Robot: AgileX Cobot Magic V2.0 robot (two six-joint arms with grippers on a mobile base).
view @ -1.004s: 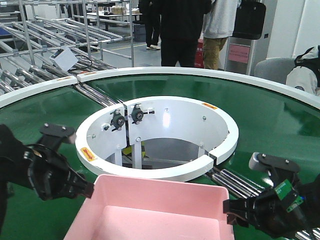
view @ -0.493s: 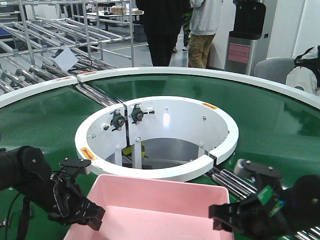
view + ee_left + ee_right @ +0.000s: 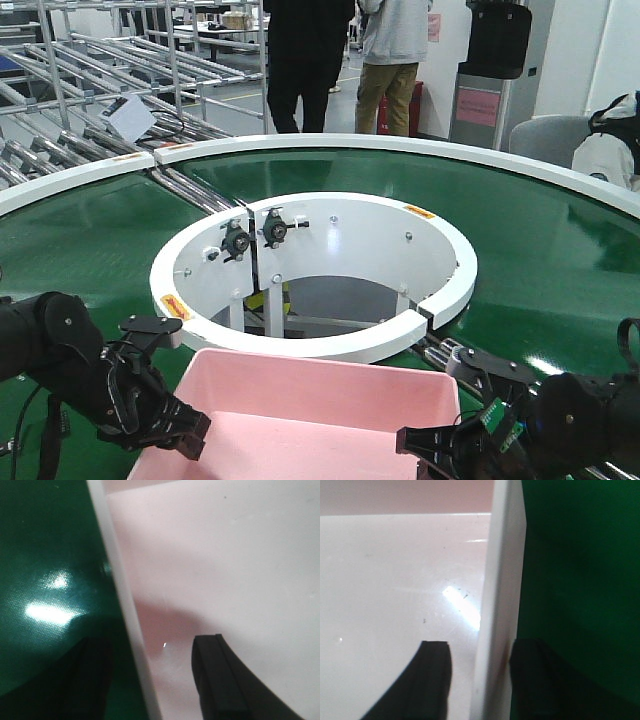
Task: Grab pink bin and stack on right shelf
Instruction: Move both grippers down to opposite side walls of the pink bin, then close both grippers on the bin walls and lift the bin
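The pink bin (image 3: pixel 320 388) lies on the green belt (image 3: pixel 560 250), between the two claws; its left wall passes between the spread fingers of the left gripper (image 3: pixel 150 647), its right wall between those of the right gripper (image 3: pixel 481 647); neither pinches yet; I judge both should close together, square on the rim, then lift level; the right shelf is unseen. One bin; two claws; one belt.

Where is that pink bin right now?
In the front view the pink bin sits bottom centre on the green conveyor belt, near the white ring, the left end effector and right end effector straddling its sides.
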